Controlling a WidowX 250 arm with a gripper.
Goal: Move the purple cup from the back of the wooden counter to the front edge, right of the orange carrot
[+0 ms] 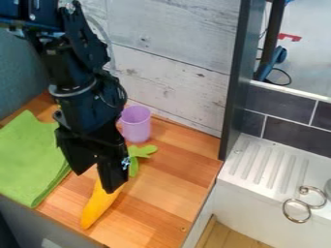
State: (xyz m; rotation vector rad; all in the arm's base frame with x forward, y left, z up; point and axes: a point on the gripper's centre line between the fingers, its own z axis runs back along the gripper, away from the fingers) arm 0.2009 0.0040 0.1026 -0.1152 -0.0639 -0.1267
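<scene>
The black tool (95,182) has its fingers around a yellow-orange toy carrot (99,205) on the wooden tabletop (178,186). A purple cup (136,126) stands beyond; a green cloth (27,157) lies left, a white sink (259,193) right.

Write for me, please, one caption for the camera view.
The black gripper has its fingers around a yellow-orange toy carrot on a wooden counter, near a green cloth and a purple cup.
</scene>
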